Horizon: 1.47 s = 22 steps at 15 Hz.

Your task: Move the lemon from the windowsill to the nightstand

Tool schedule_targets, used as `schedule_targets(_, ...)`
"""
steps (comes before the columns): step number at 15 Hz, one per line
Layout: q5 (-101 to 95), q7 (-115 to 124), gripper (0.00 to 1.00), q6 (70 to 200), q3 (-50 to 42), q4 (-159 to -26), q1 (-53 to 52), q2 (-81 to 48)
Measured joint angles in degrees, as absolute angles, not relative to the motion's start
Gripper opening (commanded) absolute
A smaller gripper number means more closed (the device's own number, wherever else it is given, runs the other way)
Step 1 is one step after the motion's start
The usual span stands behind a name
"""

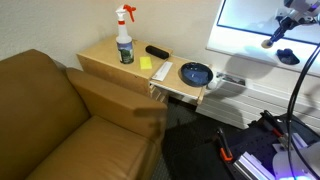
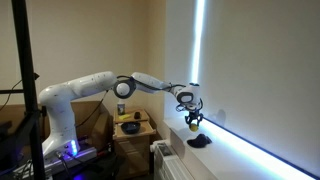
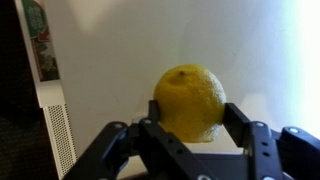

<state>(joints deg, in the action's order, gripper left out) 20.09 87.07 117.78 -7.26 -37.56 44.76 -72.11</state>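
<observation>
End effector [image 3: 193,120] was clamped on the lemon [image 3: 190,98], centre of wrist view. In an exterior view the lemon was held upper right, above the windowsill [image 1: 255,62]. Nightstand [image 1: 105,55] at upper left carried a spray bottle [image 1: 124,38], label too small to read.

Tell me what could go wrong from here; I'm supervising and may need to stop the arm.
The lemon is round and seems pinched only near the tips of the gripper, so it may slip during the carry. The nightstand already holds a spray bottle, a rounded black object and a pad; setting down there could knock the tall bottle over.
</observation>
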Motion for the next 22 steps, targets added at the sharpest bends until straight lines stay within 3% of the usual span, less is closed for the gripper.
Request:
schedule_targets(10, 21.4, 61.3, 0.42, 93.5, -2.2, -43.1, 49.9, -56.1)
schedule_targets(11, 21.4, 59.1, 0.67, 92.8, -1.6, -44.6, 49.5, -54.4)
schedule_targets(15, 21.3, 59.4, 0.67, 92.7, -1.6, -45.1, 49.1, -54.0)
schedule_targets(16, 21.3, 59.4, 0.42, 92.8, -1.7, -45.0, 49.3, -54.4)
schedule_targets(22, 21.3, 55.1, 0.42, 90.9, 1.2, -45.6, 47.0, -54.5)
